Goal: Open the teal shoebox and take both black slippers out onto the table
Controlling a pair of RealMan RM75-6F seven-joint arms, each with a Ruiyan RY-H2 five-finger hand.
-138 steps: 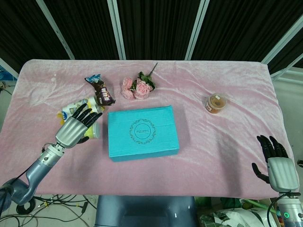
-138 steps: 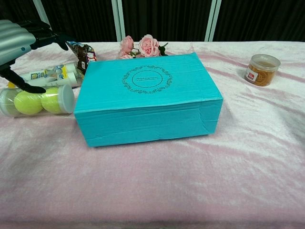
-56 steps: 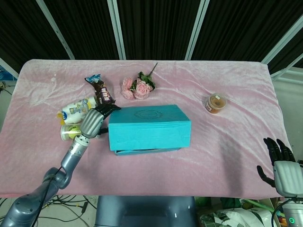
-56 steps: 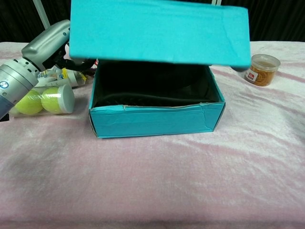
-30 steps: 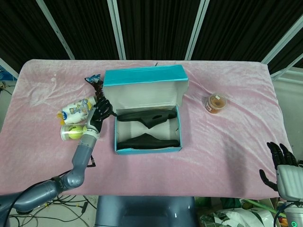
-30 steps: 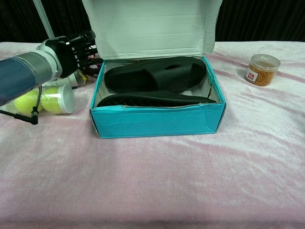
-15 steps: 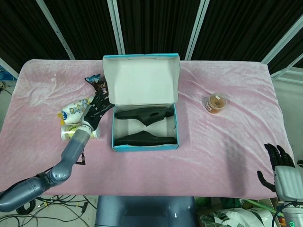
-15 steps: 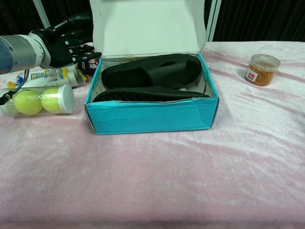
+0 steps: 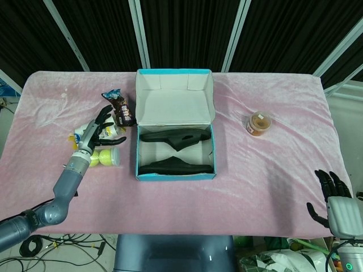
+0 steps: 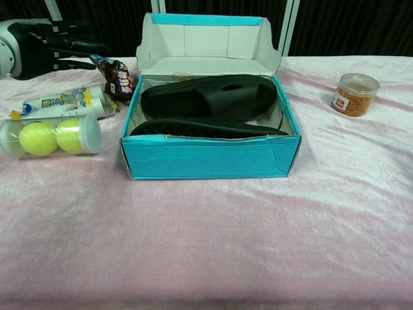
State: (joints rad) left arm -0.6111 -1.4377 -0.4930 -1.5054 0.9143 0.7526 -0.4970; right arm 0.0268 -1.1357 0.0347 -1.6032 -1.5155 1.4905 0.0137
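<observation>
Teal shoebox (image 9: 174, 170): centre frame, lid up, both black slippers (image 9: 176, 136) inside. Your left hand (image 9: 96, 131) and right hand (image 9: 334, 199): fingers spread, holding nothing.

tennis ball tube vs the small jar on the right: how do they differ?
The tennis ball tube lies on its side left of the shoebox; the small jar stands upright to the right. The tube is long and holds yellow-green balls; the jar is squat with brown contents. Both are clear plastic, resting on the pink cloth.
</observation>
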